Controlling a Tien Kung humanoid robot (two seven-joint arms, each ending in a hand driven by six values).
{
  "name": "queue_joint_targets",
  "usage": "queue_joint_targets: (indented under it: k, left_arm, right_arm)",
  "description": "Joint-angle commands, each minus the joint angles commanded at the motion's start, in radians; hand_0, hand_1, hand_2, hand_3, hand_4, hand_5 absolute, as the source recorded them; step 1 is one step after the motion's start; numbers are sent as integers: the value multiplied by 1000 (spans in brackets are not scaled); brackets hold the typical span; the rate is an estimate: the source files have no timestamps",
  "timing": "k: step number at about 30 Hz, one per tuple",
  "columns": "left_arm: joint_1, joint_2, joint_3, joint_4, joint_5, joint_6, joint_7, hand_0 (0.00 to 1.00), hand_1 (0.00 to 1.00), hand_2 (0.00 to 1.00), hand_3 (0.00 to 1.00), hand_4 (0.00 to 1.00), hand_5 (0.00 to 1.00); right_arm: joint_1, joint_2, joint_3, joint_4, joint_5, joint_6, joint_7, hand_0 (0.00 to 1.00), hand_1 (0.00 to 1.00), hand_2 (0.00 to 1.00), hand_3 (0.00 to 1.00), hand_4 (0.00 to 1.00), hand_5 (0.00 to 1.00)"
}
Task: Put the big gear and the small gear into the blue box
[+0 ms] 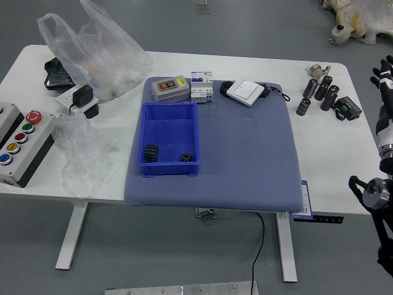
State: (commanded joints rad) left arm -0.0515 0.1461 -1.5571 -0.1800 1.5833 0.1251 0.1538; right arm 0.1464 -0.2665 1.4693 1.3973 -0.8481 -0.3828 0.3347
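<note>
At the right edge, my right hand (382,75) is raised beside the table's far right part, its dark fingers spread and holding nothing. Its forearm runs down to a round metallic joint near the table's front right corner. Far to the left stands the blue box (170,167) on the blue-grey mat. The big gear (151,153), black and ribbed, lies inside at the near left corner. Near the box's front right corner is the small black gear (186,157), also inside. My left arm is out of view.
Behind the box are a grey device (171,90), white modules (201,92) and a white gadget (245,92) with a strap. Black cylinders (322,88) stand at the back right. Plastic bags (101,58) and a button panel (27,147) occupy the left.
</note>
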Motion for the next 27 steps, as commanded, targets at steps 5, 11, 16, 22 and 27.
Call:
queue_joint_targets:
  k: [5, 11, 16, 22, 27]
  left_arm:
    - [-1, 0, 4, 0, -6, 1, -3, 619, 466, 504, 657, 692, 274]
    - [-8, 1, 7, 0, -9, -1, -6, 619, 462, 502, 658, 692, 274]
    - [-13, 0, 10, 0, -3, -2, -6, 619, 459, 501, 657, 692, 274]
    - [-53, 11, 51, 0, 23, -9, -11, 619, 460, 501, 658, 692, 273]
    - [-89, 29, 105, 0, 16, -13, -24, 619, 459, 501, 657, 692, 274]
  right_arm:
    - [2, -3, -17, -1, 14, 2, 2, 718, 679, 746, 715, 721, 427]
    - [-2, -3, -13, -2, 16, 2, 2, 690, 660, 737, 713, 724, 431]
    - [0, -9, 0, 9, 3, -1, -1, 671, 646, 733, 710, 725, 429]
    - [-41, -16, 90, 82, -49, -14, -11, 673, 647, 733, 710, 723, 433]
    - [-100, -21, 193, 110, -49, -14, -10, 673, 646, 729, 710, 743, 455]
